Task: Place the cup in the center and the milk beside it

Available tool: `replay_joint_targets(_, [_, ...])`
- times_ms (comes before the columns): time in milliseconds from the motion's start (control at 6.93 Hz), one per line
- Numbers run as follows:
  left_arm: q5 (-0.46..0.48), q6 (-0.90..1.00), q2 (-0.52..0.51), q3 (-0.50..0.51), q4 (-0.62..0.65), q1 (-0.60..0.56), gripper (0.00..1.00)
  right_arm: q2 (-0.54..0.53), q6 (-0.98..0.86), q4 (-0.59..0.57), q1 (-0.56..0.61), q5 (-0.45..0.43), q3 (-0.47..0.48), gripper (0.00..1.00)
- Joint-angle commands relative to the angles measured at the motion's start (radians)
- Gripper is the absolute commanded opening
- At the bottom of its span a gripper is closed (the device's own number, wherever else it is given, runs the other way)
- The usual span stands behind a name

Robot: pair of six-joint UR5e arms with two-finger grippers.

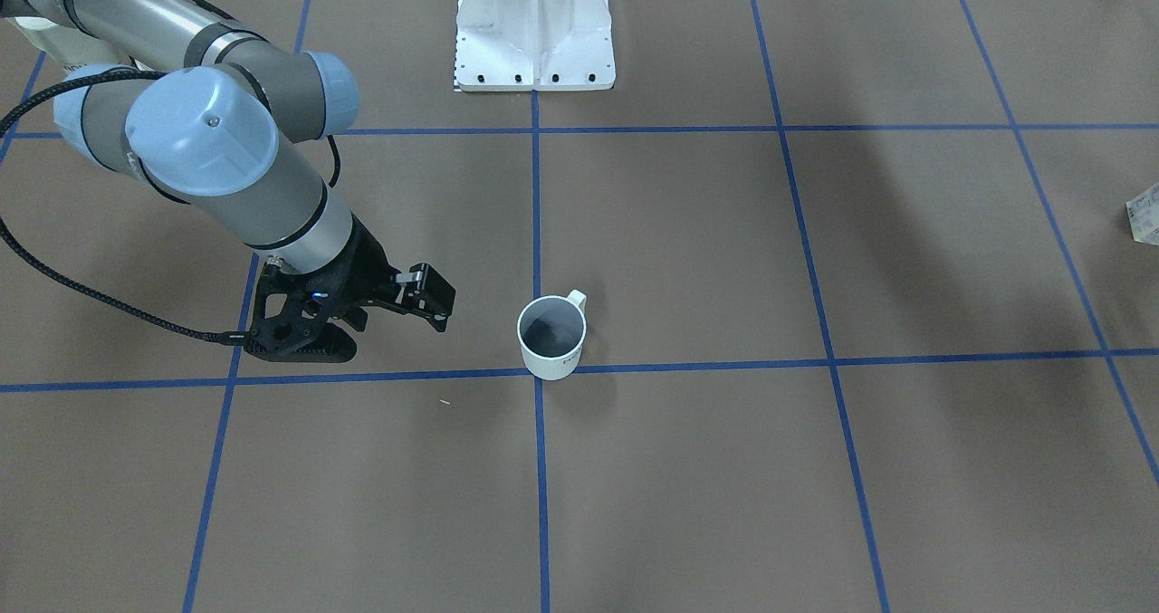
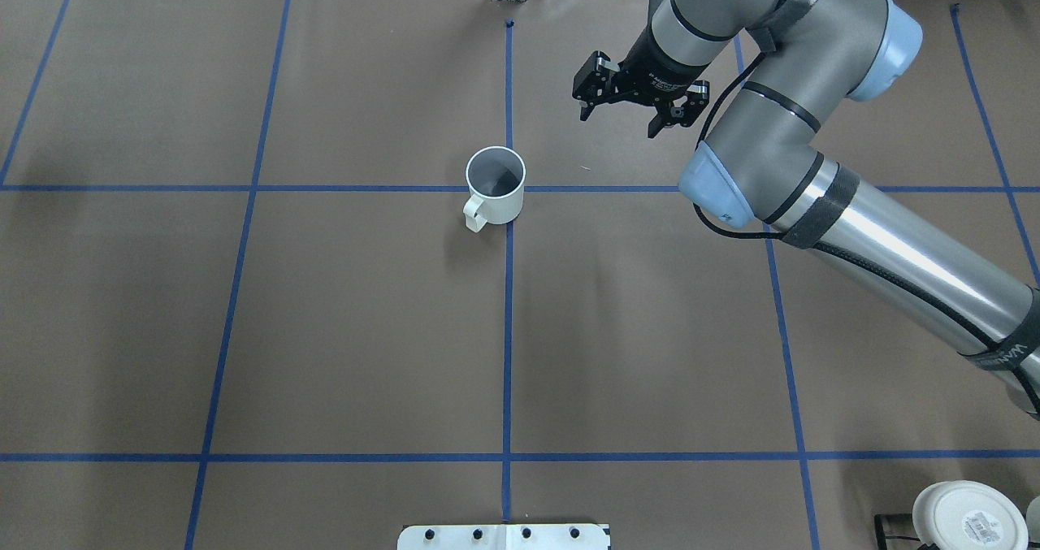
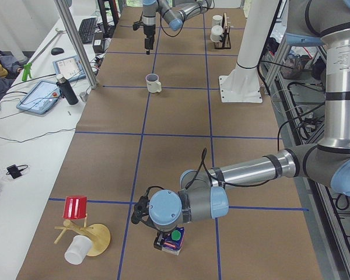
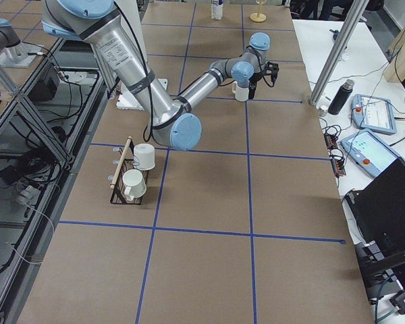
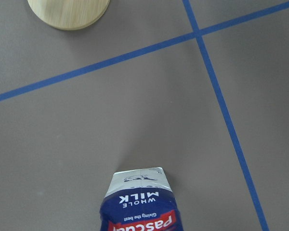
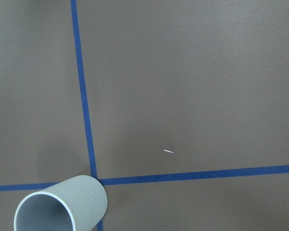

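The cup [image 2: 495,183], a white mug with a dark grey inside, stands upright where two blue tape lines cross; it also shows in the front view [image 1: 551,337] and the right wrist view [image 6: 62,208]. My right gripper [image 2: 619,119] is open and empty, hovering apart from the cup toward the far side of the table. The milk [image 3: 170,241], a blue and white carton with a green cap, stands at the table's near end in the exterior left view and shows in the left wrist view [image 5: 140,202]. My left gripper [image 3: 162,228] is right at the carton; I cannot tell whether it is open or shut.
A wooden mug tree [image 3: 84,233] with a red cup [image 3: 76,207] and a white cup [image 3: 77,249] stands next to the milk. A rack with two white mugs [image 4: 136,172] is near the right arm's base. The white pedestal [image 1: 534,29] stands at the table's side edge.
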Motion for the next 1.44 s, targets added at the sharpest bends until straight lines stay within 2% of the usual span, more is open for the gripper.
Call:
replay_joint_targets(0, [0.006, -0.009, 0.013, 0.044, -0.059, 0.000, 0.98, -0.008, 0.000, 0.003, 0.000, 0.002, 0.004, 1.00])
replay_joint_targets(288, [0.004, -0.058, 0.015, 0.047, -0.072, 0.000, 0.98, -0.023, 0.000, 0.005, 0.002, 0.011, 0.007, 1.00])
replay_joint_targets(433, [0.006, -0.072, 0.015, 0.049, -0.070, 0.003, 0.93, -0.043, 0.000, 0.005, 0.003, 0.012, 0.022, 1.00])
replay_joint_targets(577, [0.006, -0.073, 0.015, 0.066, -0.070, 0.004, 0.79, -0.060, -0.002, 0.005, 0.003, 0.012, 0.040, 1.00])
replay_joint_targets(721, [0.004, -0.095, 0.015, 0.069, -0.070, 0.006, 0.56, -0.074, -0.003, 0.005, 0.003, 0.011, 0.042, 1.00])
replay_joint_targets(865, [0.004, -0.162, 0.015, 0.066, -0.072, 0.006, 0.09, -0.085, -0.003, 0.005, 0.005, 0.012, 0.057, 1.00])
replay_joint_targets(1010, [0.006, -0.224, 0.001, 0.040, -0.067, 0.007, 0.00, -0.123, -0.005, 0.005, 0.009, 0.014, 0.094, 1.00])
replay_joint_targets(1298, [0.001, -0.312, -0.056, -0.030, -0.043, 0.022, 0.00, -0.146, -0.009, 0.002, 0.029, 0.018, 0.119, 1.00])
